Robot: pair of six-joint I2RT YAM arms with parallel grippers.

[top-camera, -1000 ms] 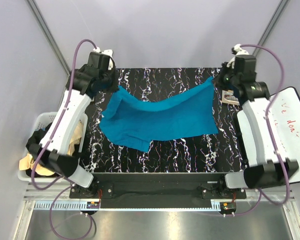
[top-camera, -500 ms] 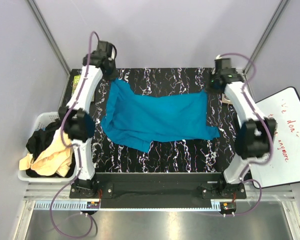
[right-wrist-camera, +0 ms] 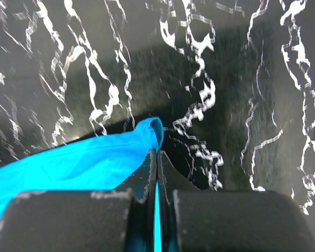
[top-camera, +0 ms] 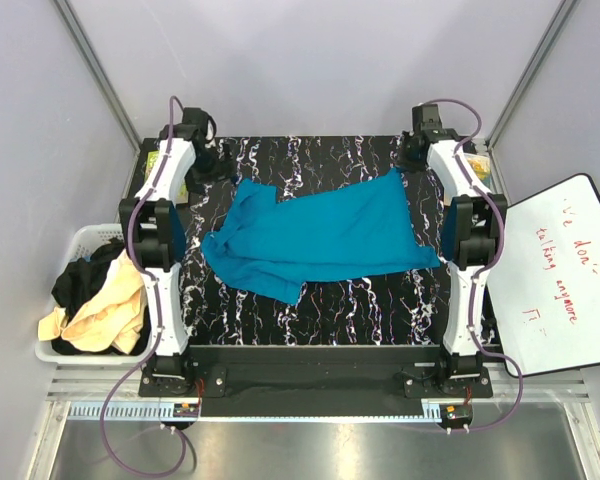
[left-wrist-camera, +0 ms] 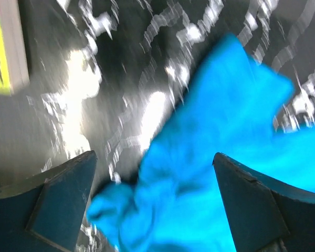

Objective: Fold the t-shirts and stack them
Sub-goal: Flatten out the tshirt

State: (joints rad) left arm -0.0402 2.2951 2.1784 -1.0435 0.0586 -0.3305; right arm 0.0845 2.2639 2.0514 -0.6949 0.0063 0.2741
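Observation:
A teal blue t-shirt (top-camera: 325,235) lies spread and rumpled across the black marbled table (top-camera: 320,310). My left gripper (top-camera: 210,163) is at the far left corner, just beyond the shirt's left end. In the left wrist view that gripper (left-wrist-camera: 155,194) is open, with bunched teal cloth (left-wrist-camera: 210,157) lying loose below the gap. At the far right, my right gripper (top-camera: 407,162) is shut on the shirt's far right corner. The right wrist view shows the right gripper (right-wrist-camera: 157,156) pinching a thin teal edge (right-wrist-camera: 94,160). A black t-shirt (top-camera: 75,282) and a cream one (top-camera: 108,308) lie in the basket.
The white slatted basket (top-camera: 83,238) stands off the table's left edge. A yellow-green book (top-camera: 160,165) lies at the far left corner, also seen as a book (left-wrist-camera: 2,47) in the left wrist view. Another book (top-camera: 478,168) is at the far right. A whiteboard (top-camera: 560,270) leans on the right.
Both arms have stretched out toward the far corners. My left gripper has opened and let go of the shirt's left end, which has dropped onto the table. The right gripper stays shut on its corner.

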